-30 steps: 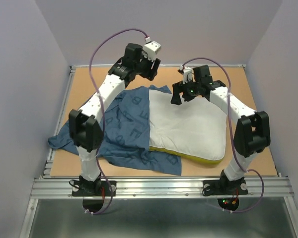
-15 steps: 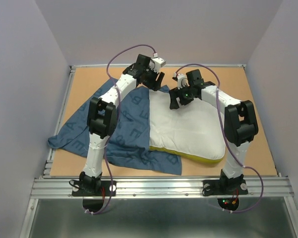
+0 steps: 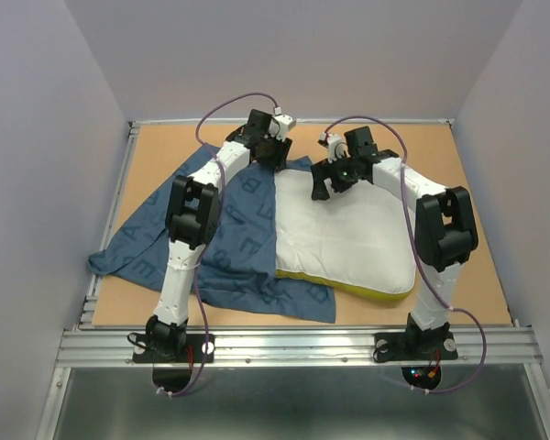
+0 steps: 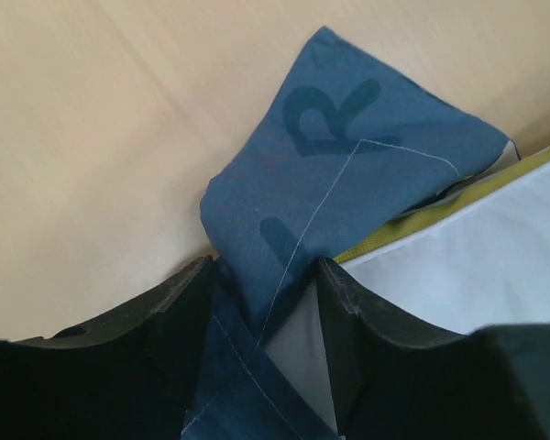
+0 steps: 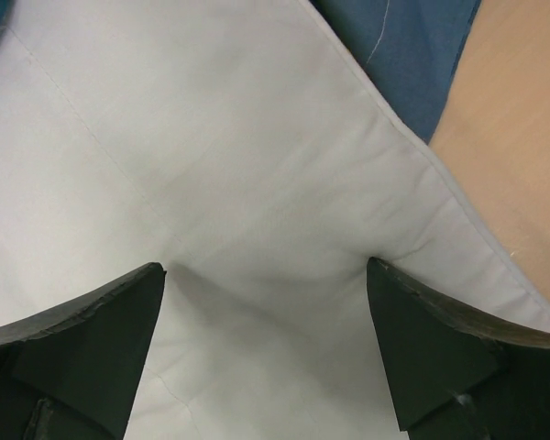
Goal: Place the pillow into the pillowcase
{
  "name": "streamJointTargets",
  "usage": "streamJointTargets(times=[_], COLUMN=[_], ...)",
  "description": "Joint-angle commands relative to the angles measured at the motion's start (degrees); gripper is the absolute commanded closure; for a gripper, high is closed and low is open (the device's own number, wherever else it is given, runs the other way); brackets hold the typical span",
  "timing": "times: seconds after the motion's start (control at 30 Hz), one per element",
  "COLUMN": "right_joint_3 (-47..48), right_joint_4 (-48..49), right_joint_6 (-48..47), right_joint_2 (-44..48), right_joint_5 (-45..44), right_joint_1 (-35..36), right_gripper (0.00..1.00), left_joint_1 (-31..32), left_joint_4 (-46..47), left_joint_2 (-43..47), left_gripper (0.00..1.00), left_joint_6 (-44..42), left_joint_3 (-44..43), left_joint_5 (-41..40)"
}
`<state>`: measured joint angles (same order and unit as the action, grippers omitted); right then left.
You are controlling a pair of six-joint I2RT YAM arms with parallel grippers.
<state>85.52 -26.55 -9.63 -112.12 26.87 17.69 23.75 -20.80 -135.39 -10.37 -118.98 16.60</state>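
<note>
The white pillow (image 3: 348, 234) with a yellow-green band (image 3: 376, 291) along its near edge lies on the table. Its left part rests on the blue lettered pillowcase (image 3: 229, 238), which is spread out to the left. My left gripper (image 3: 277, 154) is down at the pillowcase's far corner. In the left wrist view its jaws (image 4: 264, 266) stand apart astride a fold of blue pillowcase fabric (image 4: 330, 156), with the pillow (image 4: 477, 247) beside it. My right gripper (image 3: 323, 183) is open wide (image 5: 266, 266), both fingertips pressed into the pillow (image 5: 211, 137) near its far left corner.
The tan table (image 3: 458, 156) is framed by a metal rail (image 3: 293, 344) at the near edge and purple walls around. A strip of pillowcase (image 5: 412, 46) shows beyond the pillow's edge in the right wrist view, with bare table (image 5: 522, 137) next to it.
My left arm has lowered its gripper onto the pillowcase's far corner, its jaws narrowing a little. My right gripper lowered slightly onto the pillow and opened wider.
</note>
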Motion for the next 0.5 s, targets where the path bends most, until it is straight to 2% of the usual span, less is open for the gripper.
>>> streamJointTargets(times=[0.0,0.1,0.23,0.43,0.47], right_joint_3=[5.61,8.25,9.58,12.83,13.27], right_joint_4=[4.29,5.72,5.8,5.72,5.63], right_joint_6=[0.04,-0.21,-4.42,-4.88,-4.0], right_joint_2=[3.48,0.15,-5.21,-12.07,-12.6], right_joint_5=[-5.15,-6.84,-3.06,4.23,6.5], right_joint_1=[0.06,-0.64,-0.73,-0.73,-0.64], right_gripper=[0.02,0.01,0.0,0.0,0.04], left_joint_1=[-1.24,-1.86,-1.86,-1.86,-1.78], left_joint_4=[0.49,0.76,1.98,2.78,2.78], left_joint_2=[-1.01,-1.1,0.21,2.41,2.76], left_gripper=[0.55,0.68,0.74,0.84,0.88], left_joint_6=[1.05,1.85,2.11,3.69,3.87], left_joint_3=[-3.01,-2.93,-1.53,0.32,0.93], left_joint_5=[3.07,6.33,8.62,11.26,11.7])
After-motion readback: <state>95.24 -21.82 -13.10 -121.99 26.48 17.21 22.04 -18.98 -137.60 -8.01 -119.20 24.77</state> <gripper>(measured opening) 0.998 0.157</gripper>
